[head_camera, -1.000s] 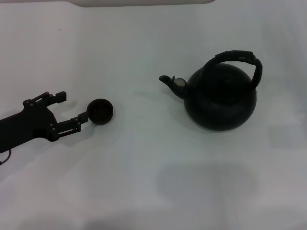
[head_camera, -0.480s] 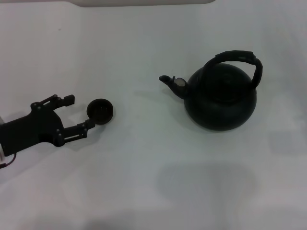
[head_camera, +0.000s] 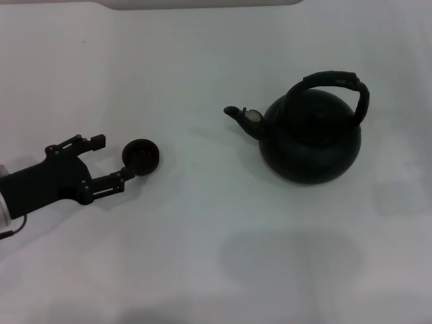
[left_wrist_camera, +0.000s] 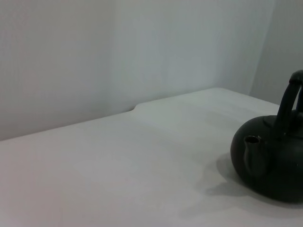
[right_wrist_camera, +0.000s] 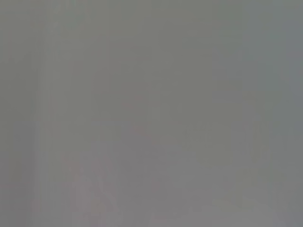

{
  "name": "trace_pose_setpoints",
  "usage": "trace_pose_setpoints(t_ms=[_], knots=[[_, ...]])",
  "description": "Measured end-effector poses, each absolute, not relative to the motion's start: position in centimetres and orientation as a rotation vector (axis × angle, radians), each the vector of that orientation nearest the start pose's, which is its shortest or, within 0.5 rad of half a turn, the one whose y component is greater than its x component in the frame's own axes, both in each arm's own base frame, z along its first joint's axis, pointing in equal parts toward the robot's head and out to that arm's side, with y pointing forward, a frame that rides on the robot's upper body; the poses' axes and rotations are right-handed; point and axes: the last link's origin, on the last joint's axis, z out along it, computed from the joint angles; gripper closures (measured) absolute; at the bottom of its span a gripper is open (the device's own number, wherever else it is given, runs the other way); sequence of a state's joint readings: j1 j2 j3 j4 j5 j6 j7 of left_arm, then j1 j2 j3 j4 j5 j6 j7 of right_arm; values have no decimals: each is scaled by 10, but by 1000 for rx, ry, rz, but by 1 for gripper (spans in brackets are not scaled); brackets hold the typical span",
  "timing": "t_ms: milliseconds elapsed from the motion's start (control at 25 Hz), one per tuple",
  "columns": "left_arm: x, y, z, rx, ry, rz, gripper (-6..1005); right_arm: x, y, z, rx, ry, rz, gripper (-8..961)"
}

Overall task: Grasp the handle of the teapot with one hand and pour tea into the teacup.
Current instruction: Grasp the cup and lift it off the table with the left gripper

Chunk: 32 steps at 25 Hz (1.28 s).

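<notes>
The round black teapot (head_camera: 312, 138) stands at the right of the white table, its spout pointing left toward the teacup. Its arched ribbed handle (head_camera: 335, 81) rises over its top. It also shows in the left wrist view (left_wrist_camera: 270, 158), with the handle (left_wrist_camera: 289, 101) at the edge. The tiny black teacup (head_camera: 140, 156) sits at the left. My left gripper (head_camera: 113, 159) is open just left of the cup, its near fingertip touching or almost touching the cup's rim. The right gripper is out of view. No tea shows.
The white table (head_camera: 202, 243) spreads wide between the cup and the teapot and in front of them. Its far edge shows at the top, with a pale wall behind in the left wrist view.
My left gripper has moved right and slightly toward the front, closing in on the teacup. The cup and the teapot have stayed put.
</notes>
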<state>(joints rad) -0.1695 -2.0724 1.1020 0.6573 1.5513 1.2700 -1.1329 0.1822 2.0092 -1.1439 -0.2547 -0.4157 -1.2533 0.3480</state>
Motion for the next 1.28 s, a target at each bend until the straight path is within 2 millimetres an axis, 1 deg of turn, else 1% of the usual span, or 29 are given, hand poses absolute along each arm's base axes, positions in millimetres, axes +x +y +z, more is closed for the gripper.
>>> trace_pose_setpoints(t_ms=[240, 600, 800, 960, 1280], knots=[[-336, 263, -31, -2468, -702, -582, 128, 394, 271, 64, -1552, 462, 608, 203], [-336, 265, -34, -2462, -715, -580, 127, 396, 269, 66, -1548, 461, 604, 203], [-334, 267, -41, -2477, -741, -589, 128, 395, 268, 67, -1545, 455, 612, 203], [-336, 267, -45, -2481, -760, -571, 128, 392, 268, 68, -1546, 441, 628, 203], [-339, 267, -43, -2473, -765, -557, 127, 392, 265, 69, -1541, 431, 640, 203]])
